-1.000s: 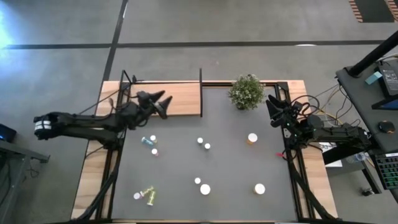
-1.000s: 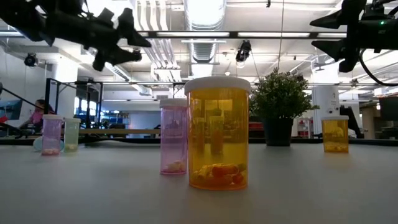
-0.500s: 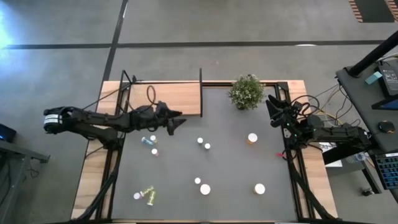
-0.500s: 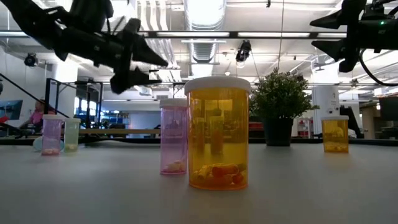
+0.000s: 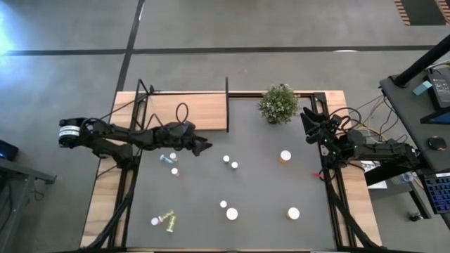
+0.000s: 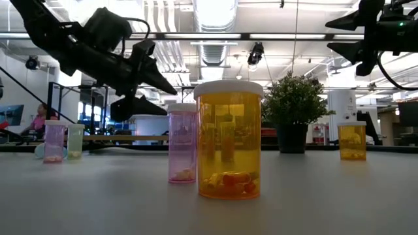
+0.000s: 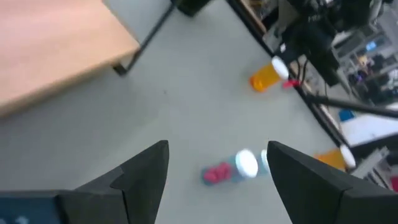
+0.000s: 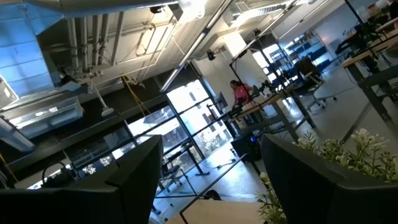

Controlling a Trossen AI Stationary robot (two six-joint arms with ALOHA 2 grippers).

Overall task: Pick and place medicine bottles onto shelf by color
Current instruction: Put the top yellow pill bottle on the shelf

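The shelf, a light-wood board with black posts, lies at the far left of the table. Small white-capped medicine bottles stand scattered on the dark tabletop. A pair stands mid-table, and one of them, with pink pills inside, shows beyond my left fingers. My left gripper hangs open above the table, just off the shelf's near right corner and left of that pair, touching nothing. My right gripper waits open at the far right, raised and tilted upward.
A potted plant stands at the far edge beside the shelf. Orange bottles stand at the right and near the front. A cluster lies below the left arm, and two more sit at the near left.
My left gripper has come off the shelf toward the table's right and near side and has sunk lower, rolling and tipping its fingers downward. It has stayed open. No bottle has moved.
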